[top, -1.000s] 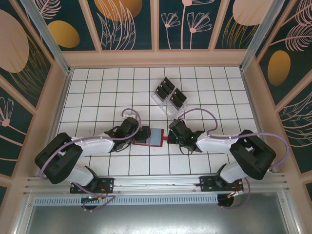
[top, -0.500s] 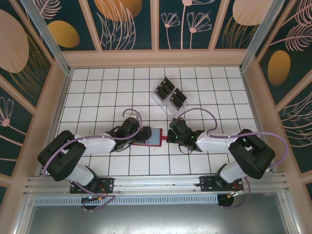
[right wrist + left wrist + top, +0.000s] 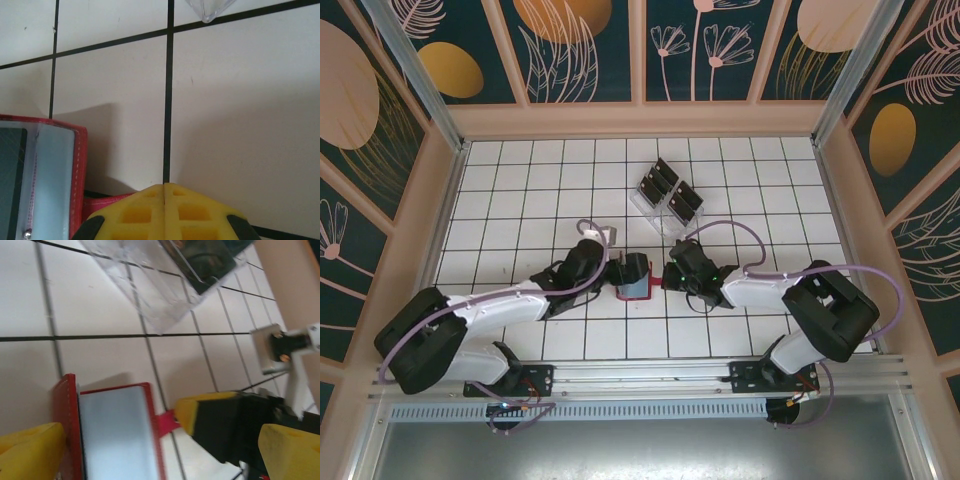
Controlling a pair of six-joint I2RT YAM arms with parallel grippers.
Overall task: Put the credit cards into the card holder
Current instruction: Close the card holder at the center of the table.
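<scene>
Top view: card holder [image 3: 636, 288] sits mid-table [image 3: 520, 180], a bit toward the near edge, one flap tilted up; left gripper [image 3: 623, 272] is at its left side, right gripper [image 3: 665, 281] at its right; credit cards [image 3: 685, 202] are upright in the clear rack [image 3: 642, 204], close together, toward the middle of the far edge; no card in either gripper.

Left wrist: its own yellow fingers [image 3: 30, 452] are spread wide, one touching the holder's red left flap, nothing clamped; lilac-grey pocket faces up and looks empty; closure tab [image 3: 166, 420] runs straight into the right gripper's closed tips; rack corner with a dark card at the top.

Right wrist: fingers [image 3: 145, 212] are pressed tight together, red tab going in under them; looks pinched, so I'd say it's anchoring the holder; there's a dark panel behind the clear window at the left edge, can't tell if it's a card.

Progress, my read: holder being folded closed and steadied; no card seen loaded; folding the flap shut is still to do.
</scene>
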